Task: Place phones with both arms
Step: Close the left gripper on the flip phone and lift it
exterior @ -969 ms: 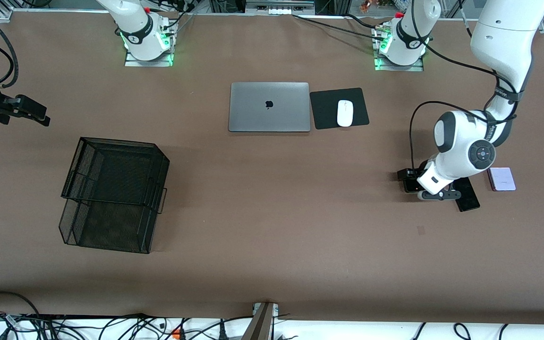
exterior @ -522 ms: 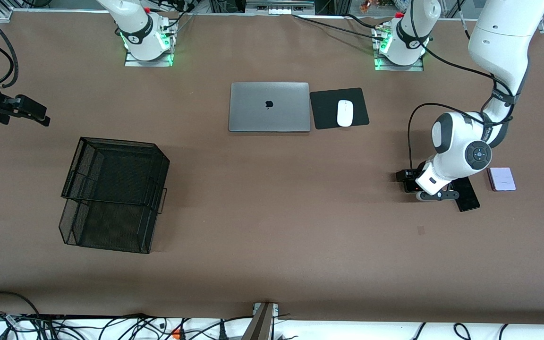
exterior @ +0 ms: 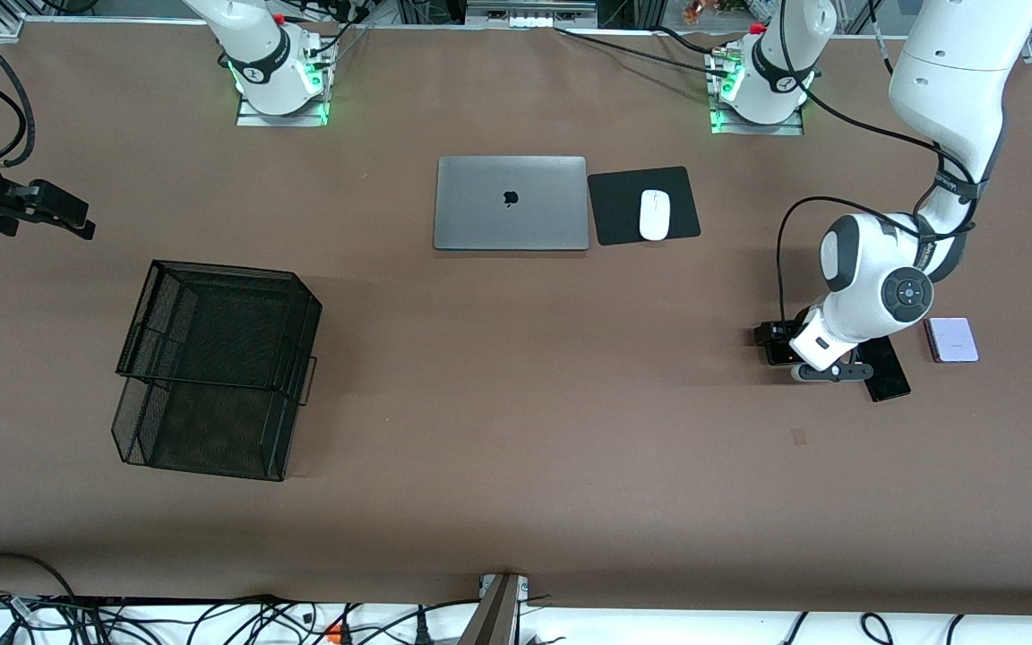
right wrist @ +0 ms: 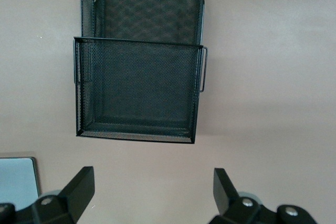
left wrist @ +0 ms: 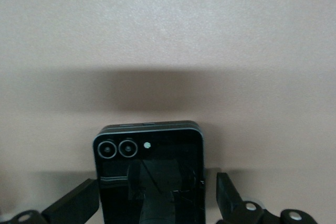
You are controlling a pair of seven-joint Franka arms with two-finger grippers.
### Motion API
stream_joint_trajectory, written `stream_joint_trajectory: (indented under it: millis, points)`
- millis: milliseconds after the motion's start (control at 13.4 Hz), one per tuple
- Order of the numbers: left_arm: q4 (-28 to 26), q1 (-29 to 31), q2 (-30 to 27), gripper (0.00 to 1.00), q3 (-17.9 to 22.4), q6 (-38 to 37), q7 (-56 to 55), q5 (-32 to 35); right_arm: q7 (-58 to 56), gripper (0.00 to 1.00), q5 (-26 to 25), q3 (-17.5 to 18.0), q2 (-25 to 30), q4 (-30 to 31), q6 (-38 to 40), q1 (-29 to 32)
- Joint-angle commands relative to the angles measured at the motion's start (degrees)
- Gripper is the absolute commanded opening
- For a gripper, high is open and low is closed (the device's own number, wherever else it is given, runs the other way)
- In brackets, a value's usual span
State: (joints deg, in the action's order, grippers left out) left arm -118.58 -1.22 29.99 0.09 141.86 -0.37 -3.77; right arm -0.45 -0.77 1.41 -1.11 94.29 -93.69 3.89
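Observation:
The small black flip phone (left wrist: 149,171) lies flat on the table, twin camera lenses up. My left gripper (left wrist: 155,195) is low over it, open, one finger on either side, with a small gap at each edge. In the front view the left gripper (exterior: 795,355) hides most of that phone (exterior: 779,357). The long black slab phone (exterior: 890,376) lies beside it, partly under the left arm. The pale lavender flip phone (exterior: 951,339) lies farther toward the left arm's end. My right gripper (right wrist: 155,187) waits open and empty, high over the right arm's end (exterior: 50,208).
A two-tier black mesh basket (exterior: 211,367) stands toward the right arm's end and shows in the right wrist view (right wrist: 139,72). The closed silver laptop (exterior: 511,202) and a white mouse (exterior: 654,214) on a black pad (exterior: 686,184) lie near the bases.
The left arm has shifted only very slightly over the black flip phone. The right arm has not moved.

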Motion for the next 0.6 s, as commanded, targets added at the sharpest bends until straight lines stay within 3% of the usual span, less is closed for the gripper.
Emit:
stream_joint_trajectory:
  millis: [0, 149, 224, 373, 447, 522]
  points:
    - [1.0, 0.2, 1.4, 1.00, 0.1, 0.6, -0.1, 1.4, -0.5, 1.00, 0.8, 0.5, 0.6, 0.5, -0.1, 0.9]
    - [1.1, 0.2, 1.9, 1.00, 0.1, 0.6, -0.2, 1.4, -0.5, 1.00, 0.8, 0.5, 0.6, 0.5, -0.1, 0.9]
    - [1.2, 0.2, 1.9, 0.95, 0.0, 0.6, -0.2, 1.4, -0.5, 1.00, 0.8, 0.5, 0.6, 0.5, -0.1, 0.9]
    - [1.8, 0.2, 1.7, 0.25, 0.0, 0.0, -1.5, 1.4, -0.5, 1.00, 0.8, 0.5, 0.6, 0.5, -0.1, 0.9]
    - [1.9, 0.2, 1.3, 0.16, -0.1, -0.2, -1.6, 1.5, -0.5, 1.00, 0.8, 0.5, 0.6, 0.5, -0.1, 0.9]
    - [3.0, 0.1, 0.8, 0.16, -0.4, -1.4, -1.6, 1.5, -0.5, 1.00, 0.8, 0.5, 0.6, 0.5, -0.1, 0.9]
